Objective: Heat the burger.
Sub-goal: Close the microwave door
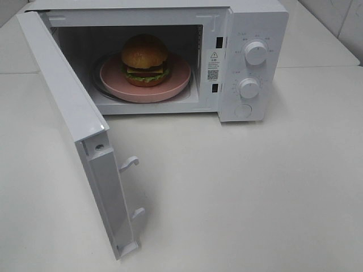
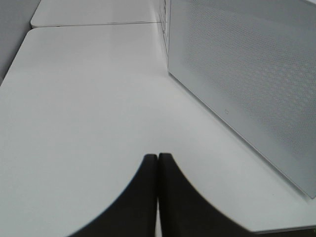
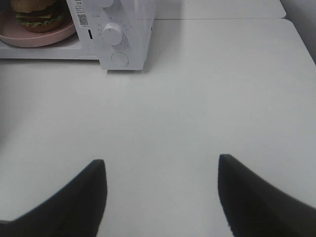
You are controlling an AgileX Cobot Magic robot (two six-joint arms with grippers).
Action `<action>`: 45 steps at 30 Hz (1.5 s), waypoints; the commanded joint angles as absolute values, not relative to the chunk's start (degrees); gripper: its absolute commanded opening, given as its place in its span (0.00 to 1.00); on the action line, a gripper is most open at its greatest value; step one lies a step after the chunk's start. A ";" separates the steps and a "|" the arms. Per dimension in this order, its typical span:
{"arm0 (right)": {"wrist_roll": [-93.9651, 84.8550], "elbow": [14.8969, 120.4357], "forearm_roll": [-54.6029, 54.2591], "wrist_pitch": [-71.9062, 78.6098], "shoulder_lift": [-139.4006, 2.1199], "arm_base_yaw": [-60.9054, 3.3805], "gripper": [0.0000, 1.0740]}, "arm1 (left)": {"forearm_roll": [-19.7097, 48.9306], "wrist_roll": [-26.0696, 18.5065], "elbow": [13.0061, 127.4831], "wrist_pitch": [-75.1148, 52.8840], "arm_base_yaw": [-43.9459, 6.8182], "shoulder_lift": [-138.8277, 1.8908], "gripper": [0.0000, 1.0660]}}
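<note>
- My right pincer (image 3: 160,164) is released: its two dark fingers (image 3: 96,170) stand wide apart with only bare table (image 3: 197,108) between them, and they grasp nothing.
- My left pincer (image 2: 158,159) is clenched, its fingertips pressed flat together with nothing caught between them.
- The burger (image 1: 144,56) sits inside the microwave (image 1: 266,34), well ahead of my right pincer and off toward my left side, far from its fingers.
- It rests upright in the middle of a round pink plate (image 1: 173,85) on the oven floor. The bun is on top, with lettuce and cheese showing at the edge.
- The microwave door (image 1: 68,113) is swung wide open, its free edge pointing back toward me, so the cavity faces my right pincer.
- Two round white knobs, the upper knob (image 1: 256,52) and the lower knob (image 1: 249,88), sit one above the other on the control panel, with a round button (image 1: 243,111) below them. That panel is the part of the oven nearest my right pincer.
- Beside my left pincer, ahead and to one side, stands a white panel (image 2: 247,74) with a fine dotted pattern. I cannot tell whether it is the door's outer face.
- Both pincers hover over the table, touching neither the oven nor the plate.
</note>
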State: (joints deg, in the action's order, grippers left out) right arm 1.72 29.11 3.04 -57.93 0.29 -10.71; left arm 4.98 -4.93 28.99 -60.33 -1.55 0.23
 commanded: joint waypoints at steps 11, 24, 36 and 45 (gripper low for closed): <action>0.92 28.88 2.92 -57.35 1.66 -10.60 0.58 | 6.25 -4.81 29.97 -57.70 -1.49 1.43 0.00; 0.92 28.88 2.92 -57.35 1.66 -10.60 0.58 | 6.25 -5.39 28.65 -32.89 -1.49 -7.62 0.00; 0.92 28.88 2.92 -57.35 1.66 -10.60 0.58 | 14.90 -15.70 28.71 -16.50 -1.49 -34.03 0.00; 0.92 28.88 2.92 -57.35 1.66 -10.60 0.58 | 18.74 -20.45 28.71 -2.92 -1.49 -50.65 0.00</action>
